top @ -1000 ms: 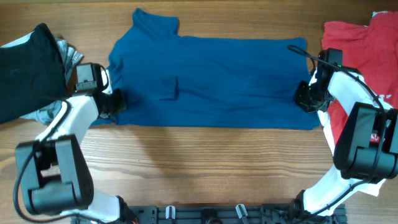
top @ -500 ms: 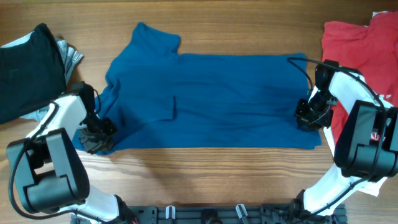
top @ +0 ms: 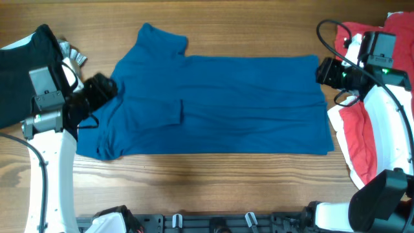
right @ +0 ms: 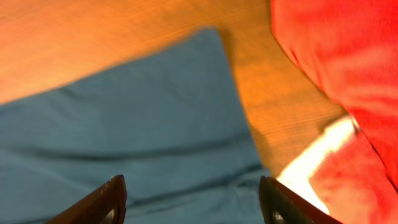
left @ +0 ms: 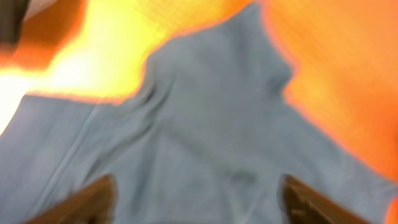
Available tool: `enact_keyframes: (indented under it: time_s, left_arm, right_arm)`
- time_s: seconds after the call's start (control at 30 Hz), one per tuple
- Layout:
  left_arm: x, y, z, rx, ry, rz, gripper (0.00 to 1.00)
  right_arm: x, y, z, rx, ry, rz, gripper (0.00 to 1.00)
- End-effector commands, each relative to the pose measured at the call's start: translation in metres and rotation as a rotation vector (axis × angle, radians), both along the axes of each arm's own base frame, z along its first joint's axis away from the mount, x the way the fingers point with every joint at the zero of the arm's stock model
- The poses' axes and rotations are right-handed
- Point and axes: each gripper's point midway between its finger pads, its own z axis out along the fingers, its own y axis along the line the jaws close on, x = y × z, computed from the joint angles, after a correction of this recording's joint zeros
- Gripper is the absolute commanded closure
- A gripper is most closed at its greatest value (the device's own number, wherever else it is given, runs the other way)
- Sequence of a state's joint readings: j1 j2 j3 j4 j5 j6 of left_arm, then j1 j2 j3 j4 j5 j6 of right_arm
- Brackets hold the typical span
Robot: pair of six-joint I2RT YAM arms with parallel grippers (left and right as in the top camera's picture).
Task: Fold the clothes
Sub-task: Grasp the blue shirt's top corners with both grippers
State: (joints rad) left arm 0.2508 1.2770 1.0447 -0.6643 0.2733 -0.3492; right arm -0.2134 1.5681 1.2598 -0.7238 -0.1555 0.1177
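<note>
Hovering spread and empty at both short ends of the blue shirt (top: 213,103) — left gripper (top: 107,87) over its left edge, right gripper (top: 321,70) beside its far right corner; lengthwise flat between them.

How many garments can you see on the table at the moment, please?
4: a dark blue shirt spread flat in the middle, a red shirt at the right edge, a black garment at the left edge, a grey one beside it. Others may be hidden underneath.
</note>
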Motion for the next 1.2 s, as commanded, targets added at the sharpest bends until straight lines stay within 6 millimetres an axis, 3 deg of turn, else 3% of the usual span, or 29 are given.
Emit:
enact_keyframes:
  time_s: [0.0,0.13,0.23,0.4,0.57,0.73,0.83,0.93,1.0,1.07,1.17]
  left_arm:
    - [0.025,-0.027,0.01,-0.037,-0.089,-0.104,0.0]
    - [0.065,-0.028,-0.006,-0.037,-0.092,-0.127,0.0]
    - [0.142,-0.017,-0.035,0.017,-0.056,-0.205,0.0]
    - [0.211,-0.018,-0.067,0.054,-0.068,-0.274,0.0]
    - [0.248,-0.03,-0.112,0.079,-0.115,-0.318,0.0]
    - [0.258,-0.043,-0.141,0.086,-0.129,-0.341,0.03]
    - [0.241,-0.033,-0.165,0.108,-0.006,-0.305,0.08]
    - [0.223,-0.029,-0.178,0.103,0.084,-0.294,0.2]
    - [0.213,-0.03,-0.184,0.092,0.132,-0.297,0.18]
    - [0.204,-0.032,-0.189,0.081,0.173,-0.301,0.32]
    - [0.187,-0.035,-0.197,0.059,0.252,-0.307,0.44]
  right_arm:
    - [0.006,0.01,0.008,0.034,-0.04,0.083,0.3]
    - [0.006,0.01,0.011,0.029,-0.039,0.091,0.26]
    - [0.002,0.011,0.009,0.042,-0.021,0.077,0.25]
    - [0.0,0.011,0.007,0.062,-0.009,0.05,0.23]
    - [0.0,0.012,0.007,0.093,-0.002,0.0,0.23]
    - [-0.001,0.012,0.006,0.109,0.004,-0.024,0.23]
    - [-0.002,0.012,0.006,0.114,0.011,-0.031,0.23]
    - [-0.003,0.011,0.005,0.122,0.015,-0.052,0.23]
    - [-0.003,0.011,0.005,0.123,0.014,-0.052,0.23]
    - [-0.002,0.011,0.006,0.122,0.014,-0.052,0.23]
    - [-0.003,0.011,0.005,0.124,0.015,-0.055,0.23]
